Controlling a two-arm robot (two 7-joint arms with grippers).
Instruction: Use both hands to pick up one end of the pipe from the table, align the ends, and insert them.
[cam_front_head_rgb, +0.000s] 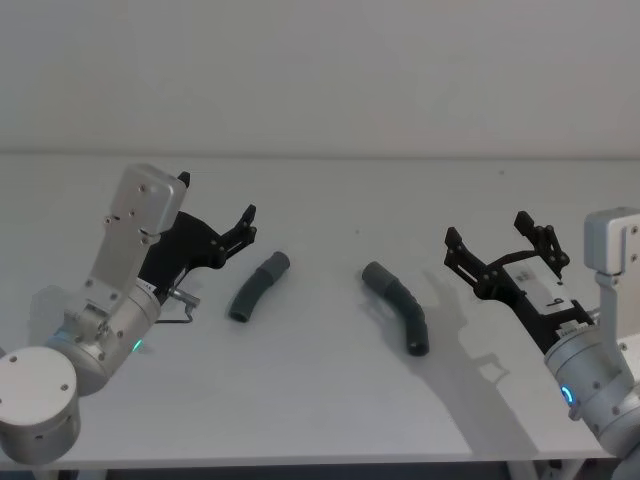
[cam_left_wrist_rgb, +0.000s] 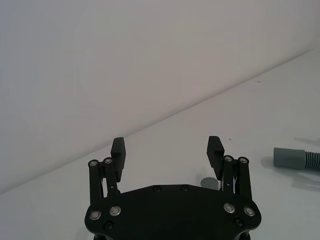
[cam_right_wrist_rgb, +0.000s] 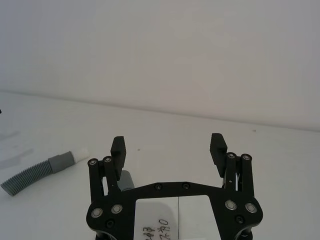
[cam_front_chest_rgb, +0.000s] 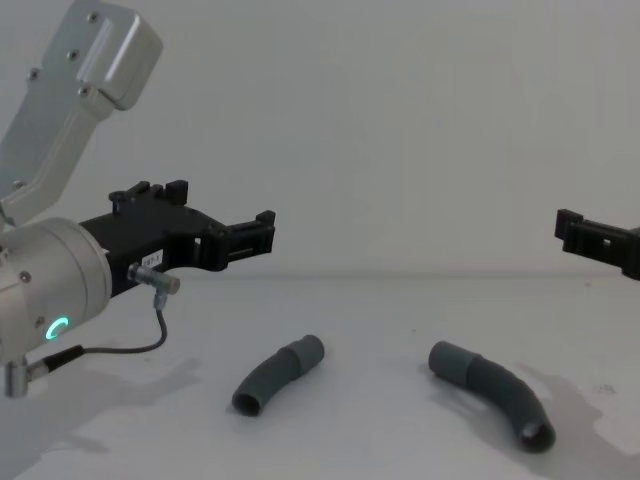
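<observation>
From the head view, both pipe pieces lie on the desk (cam_front_head_rgb: 330, 410) with nothing gripping them. The left piece (cam_front_head_rgb: 257, 286) points its left collar (cam_front_head_rgb: 276, 265) toward 1 o'clock. The right piece (cam_front_head_rgb: 398, 304), at its 3 o'clock, points its right collar (cam_front_head_rgb: 376, 273) toward 11 o'clock, and the two collars are apart. The left gripper (cam_front_head_rgb: 216, 200) hangs at 10 o'clock of the left piece, fingers spread and empty. The right gripper (cam_front_head_rgb: 487, 228) hangs at 2 o'clock of the right piece, fingers likewise apart. The right wrist view adds a white tip (cam_right_wrist_rgb: 81, 152) on one collar. The chest view adds a green ring (cam_front_chest_rgb: 58, 327) on the left arm.
</observation>
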